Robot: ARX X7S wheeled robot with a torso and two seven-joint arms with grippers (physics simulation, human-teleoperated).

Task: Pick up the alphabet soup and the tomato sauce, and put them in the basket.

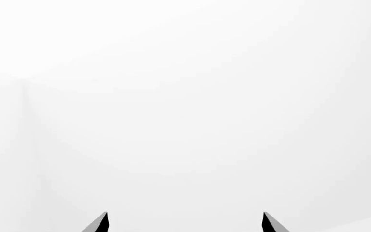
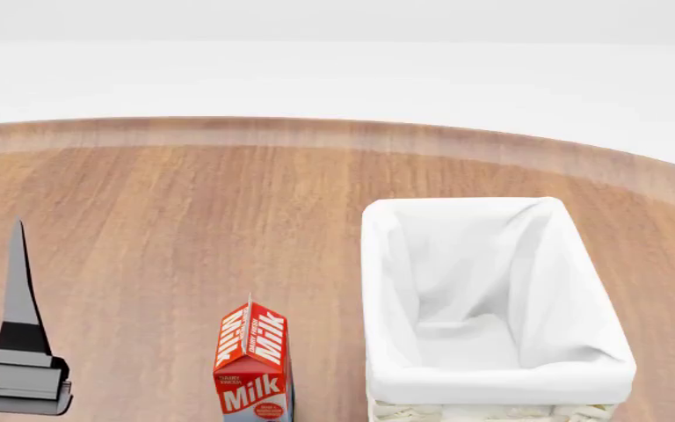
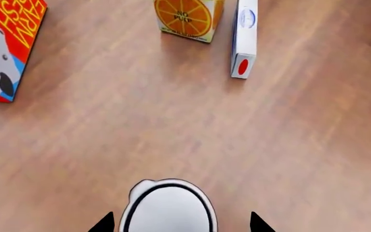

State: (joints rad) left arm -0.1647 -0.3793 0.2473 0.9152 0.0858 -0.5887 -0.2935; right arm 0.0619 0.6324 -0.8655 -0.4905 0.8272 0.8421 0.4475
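Note:
In the right wrist view a can with a pale silvery top and dark rim (image 3: 167, 208) stands on the wooden table between my right gripper's (image 3: 182, 216) fingertips. Both fingertips stand clear of its sides, so the gripper is open around it. The can's label is hidden, so I cannot tell whether it is the alphabet soup or the tomato sauce. The basket (image 2: 496, 387), cream wicker with white lining, stands empty at the front right in the head view. My left gripper (image 1: 185, 216) is open and empty, facing only white background. One of its fingers (image 2: 21, 299) rises at the head view's left edge.
A red milk carton (image 2: 253, 369) stands just left of the basket. In the right wrist view an orange juice carton (image 3: 189, 17), a white box with a red dot (image 3: 243, 41) and a red cow-printed carton (image 3: 5, 43) are on the table (image 3: 172, 125) beyond the can.

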